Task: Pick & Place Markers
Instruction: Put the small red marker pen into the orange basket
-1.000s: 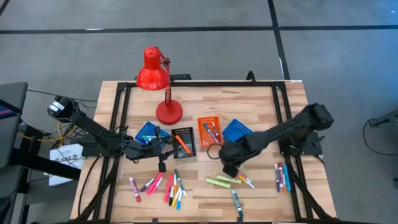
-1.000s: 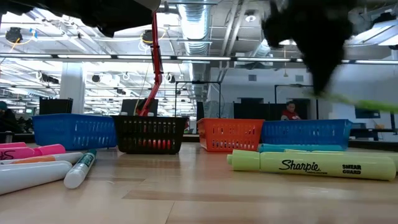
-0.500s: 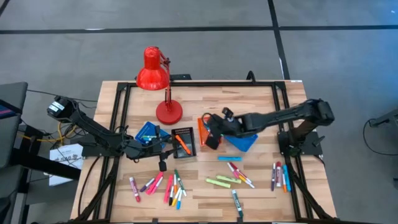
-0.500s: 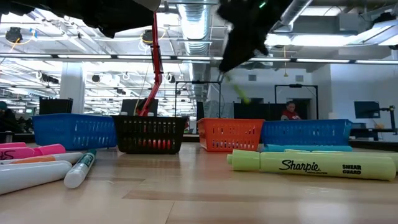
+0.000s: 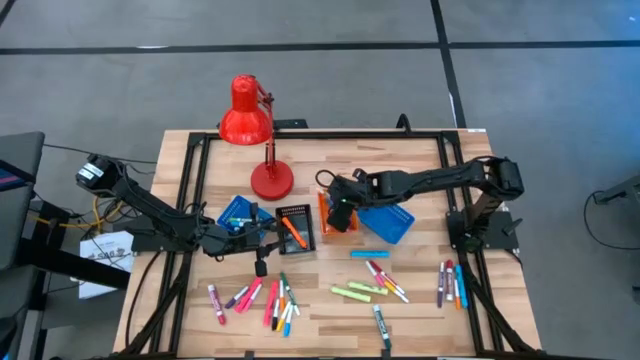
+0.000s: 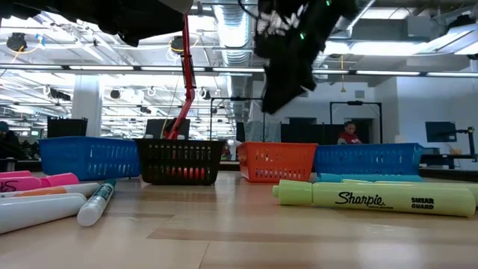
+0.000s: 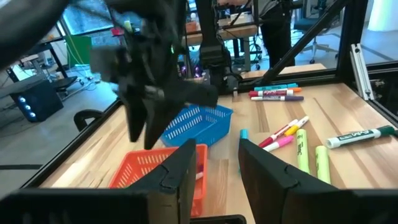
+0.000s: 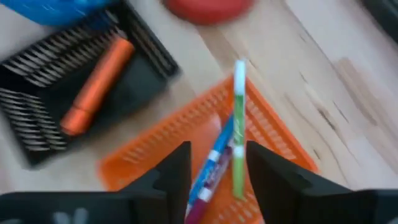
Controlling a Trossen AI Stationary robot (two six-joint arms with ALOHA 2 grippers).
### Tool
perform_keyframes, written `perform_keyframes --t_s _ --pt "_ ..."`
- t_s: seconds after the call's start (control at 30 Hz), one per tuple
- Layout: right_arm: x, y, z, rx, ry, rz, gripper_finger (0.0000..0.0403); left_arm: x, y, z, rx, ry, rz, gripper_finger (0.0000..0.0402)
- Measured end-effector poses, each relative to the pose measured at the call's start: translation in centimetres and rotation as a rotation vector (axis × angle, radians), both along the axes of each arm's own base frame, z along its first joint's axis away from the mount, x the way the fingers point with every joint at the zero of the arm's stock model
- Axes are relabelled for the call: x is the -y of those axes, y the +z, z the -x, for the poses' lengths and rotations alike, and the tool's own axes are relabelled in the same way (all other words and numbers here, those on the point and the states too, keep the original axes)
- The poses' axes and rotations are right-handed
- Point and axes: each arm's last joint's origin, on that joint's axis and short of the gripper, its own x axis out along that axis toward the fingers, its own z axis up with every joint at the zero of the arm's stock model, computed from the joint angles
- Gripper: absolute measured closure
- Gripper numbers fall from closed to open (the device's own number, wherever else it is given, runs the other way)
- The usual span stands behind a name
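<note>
My right gripper (image 5: 337, 215) hangs above the orange tray (image 5: 328, 199), fingers (image 8: 171, 174) standing apart with nothing clamped between them. A green marker (image 8: 238, 127) shows in the gap between those fingers, over the orange tray (image 8: 161, 146); whether it touches the tray floor I cannot tell. A blue marker (image 8: 214, 158) lies in the same tray, just beside the green one.

The black tray (image 5: 295, 229), next to the orange tray on its left-arm side, holds an orange marker (image 5: 293, 233). A blue tray (image 5: 386, 222) lies under my right arm, and a second blue tray (image 5: 237, 213) lies beside the black one.

The remaining markers lie loose on the table (image 5: 330, 160):
- a mixed cluster (image 5: 262, 299) near the front edge on the left side;
- yellow-green highlighters (image 5: 352, 292) and pink ones (image 5: 386, 281) near the front centre;
- a single blue marker (image 5: 363, 254) just in front of the blue tray;
- a small group (image 5: 450, 283) at the right edge.

My left gripper (image 5: 262, 247) waits above the left edge of the black tray, fingers (image 7: 264, 171) apart and empty.

A red lamp (image 5: 250, 125) stands at the back of the table.
</note>
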Motion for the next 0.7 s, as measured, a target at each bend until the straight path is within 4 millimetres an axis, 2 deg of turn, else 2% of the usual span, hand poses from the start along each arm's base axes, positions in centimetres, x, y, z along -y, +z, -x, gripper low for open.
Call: perform_keyframes --t_s 0.13,0.27,0.47,0.6,0.7 --pt "-2.0 2.0 0.3 -0.017 0.081 -0.085 0.0225 0.0 0.0 0.0 -0.001 -0.005 0.0 0.0284" --pt "-5.5 2.6 1.7 -0.124 0.103 -0.211 0.0209 0.0 0.0 0.0 -0.004 -0.01 -0.001 0.0284" --pt "-11.3 0.6 5.0 -0.41 0.006 -0.246 0.0213 0.1 0.0 0.0 -0.004 -0.02 0.001 0.0284" --pt "-14.6 -0.9 5.9 -0.462 -0.022 -0.245 0.0223 0.0 0.0 0.0 -0.002 -0.017 0.002 0.0284" --pt "-16.0 -2.2 6.2 -0.519 -0.047 -0.243 0.0227 -0.2 0.0 -0.1 0.003 -0.007 0.004 0.0284"
